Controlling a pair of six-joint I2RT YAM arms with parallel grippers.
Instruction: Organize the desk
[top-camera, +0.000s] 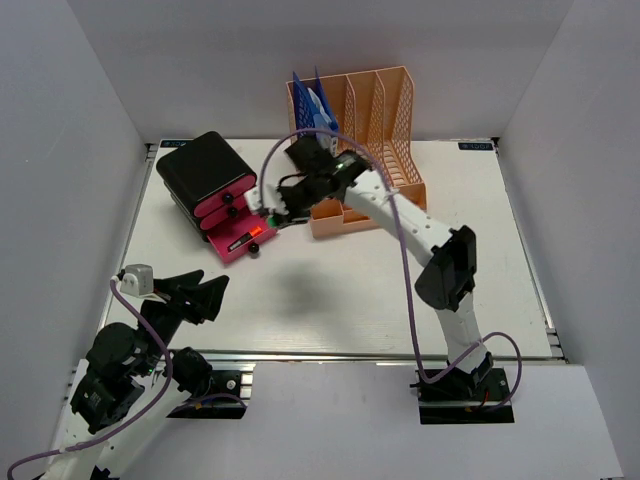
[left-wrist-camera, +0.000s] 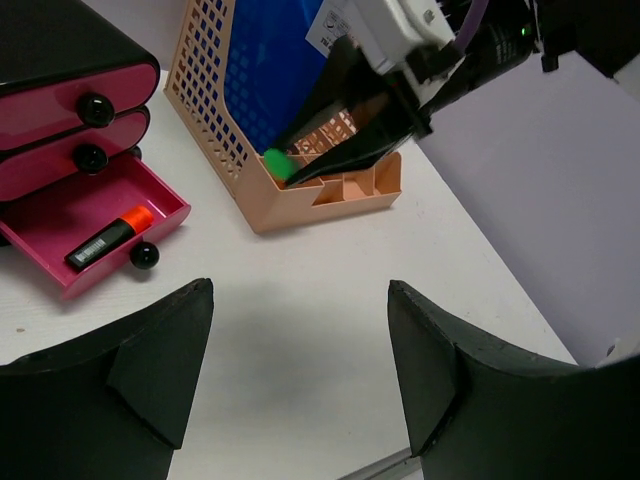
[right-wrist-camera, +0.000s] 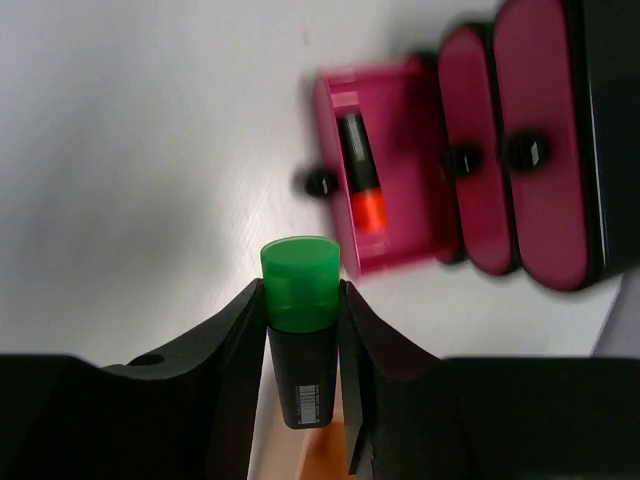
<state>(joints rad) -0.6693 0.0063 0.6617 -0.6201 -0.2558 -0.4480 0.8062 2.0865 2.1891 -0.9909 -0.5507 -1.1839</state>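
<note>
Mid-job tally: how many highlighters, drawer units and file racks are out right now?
Highlighters: 2, the green highlighter and the orange highlighter
Drawer units: 1, the drawer unit
File racks: 1, the file rack
Total: 4

Overhead view looks down the desk (top-camera: 500, 250); both wrist views share the pink drawer (left-wrist-camera: 90, 200).

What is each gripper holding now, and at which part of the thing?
The right gripper pinches a green-capped highlighter at its cap end, where cap meets black body. The left gripper is open and holds nothing.
</note>
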